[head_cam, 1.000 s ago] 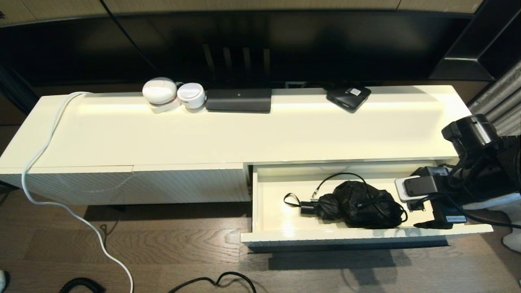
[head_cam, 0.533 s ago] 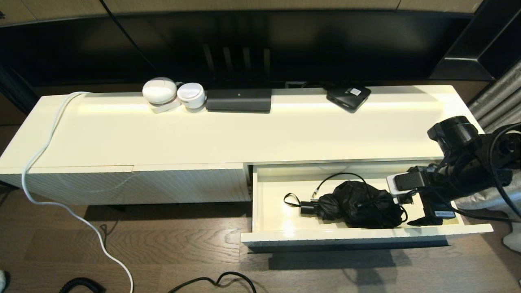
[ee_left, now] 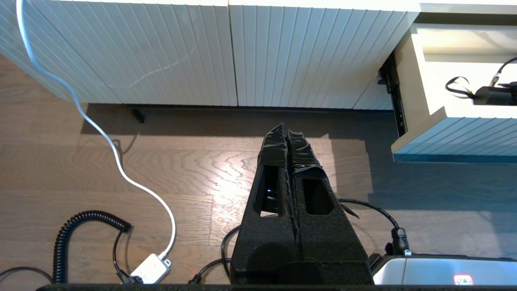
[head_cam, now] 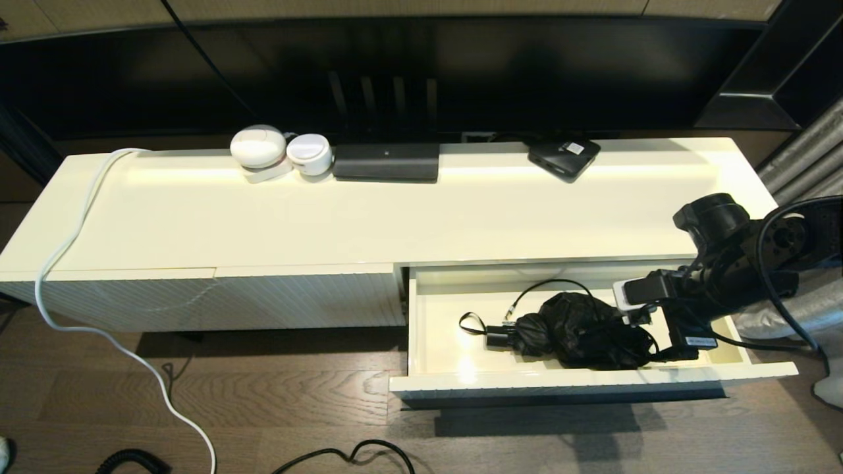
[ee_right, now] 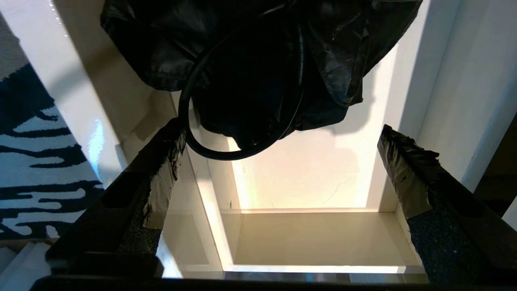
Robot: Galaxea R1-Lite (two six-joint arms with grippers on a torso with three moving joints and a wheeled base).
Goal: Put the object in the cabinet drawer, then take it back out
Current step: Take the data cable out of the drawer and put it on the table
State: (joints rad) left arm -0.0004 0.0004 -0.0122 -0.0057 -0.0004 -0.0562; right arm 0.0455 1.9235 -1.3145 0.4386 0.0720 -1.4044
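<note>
The cabinet drawer (head_cam: 527,383) stands pulled out at the right of the cabinet; its handle is hidden. Inside lies the object (head_cam: 579,332), a crumpled black fabric bundle with a wrist strap and a thin black cord looped over it. My right gripper (head_cam: 662,342) is down in the drawer's right end, open, just right of the bundle. In the right wrist view the bundle (ee_right: 250,60) hangs just ahead of the right gripper (ee_right: 281,128), and the cord loop brushes one fingertip (ee_right: 169,141). My left gripper (ee_left: 286,129) is shut and empty above the floor.
A closed ribbed white panel (head_cam: 263,299) sits left of the drawer. On the cabinet top are two white round devices (head_cam: 258,148), a black box (head_cam: 386,161) and a small black device (head_cam: 564,157). A white cable (head_cam: 66,250) drapes over the left end; cords lie on the floor.
My right arm has moved left along the drawer and lower into it, closing the gap to the black bundle. The bundle and the left arm have not moved.
</note>
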